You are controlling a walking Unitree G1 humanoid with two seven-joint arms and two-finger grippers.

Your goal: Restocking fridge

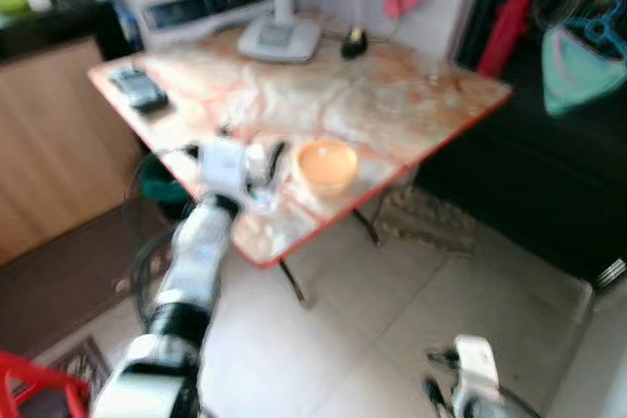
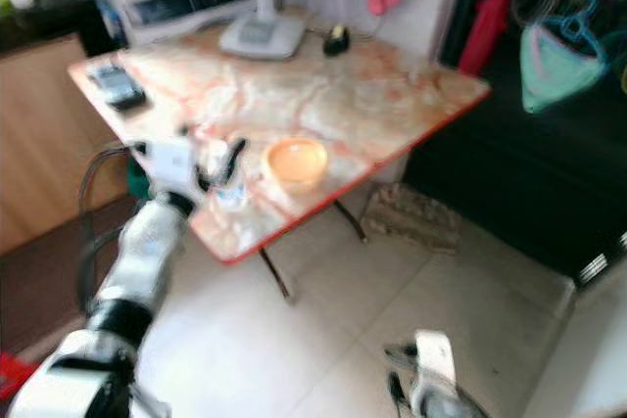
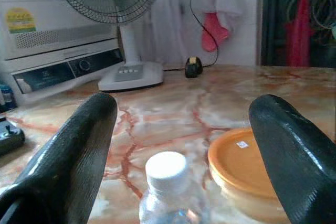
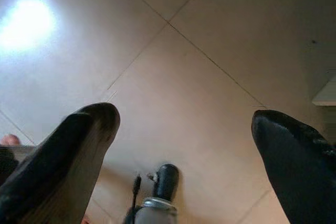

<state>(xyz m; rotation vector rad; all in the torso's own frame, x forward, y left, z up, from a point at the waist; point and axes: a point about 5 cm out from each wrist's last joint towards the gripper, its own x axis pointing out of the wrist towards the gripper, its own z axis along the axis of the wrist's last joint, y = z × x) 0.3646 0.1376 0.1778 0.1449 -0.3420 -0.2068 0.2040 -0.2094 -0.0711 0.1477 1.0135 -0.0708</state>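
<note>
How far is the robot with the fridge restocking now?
Early stage. Nothing looks stocked yet: the water bottle and the orange-lidded container stand on the marble table. In hand: the left pincer is open just short of the bottle's white cap, not yet closed. The right pincer hangs idle over the floor. Grasping and carrying are left.

A lived-in room of a home, set up for everyday use.

A folding table (image 1: 411, 115) with a marbled top and red edge stands on pale floor tiles (image 1: 392, 330); on it sit a desk fan (image 3: 113, 35), a phone (image 1: 137, 88), a water bottle (image 3: 169, 187) and an orange-lidded container (image 1: 326, 165). A white appliance (image 3: 52, 51) stands behind, and clothes (image 1: 578, 61) hang at the side.
</note>
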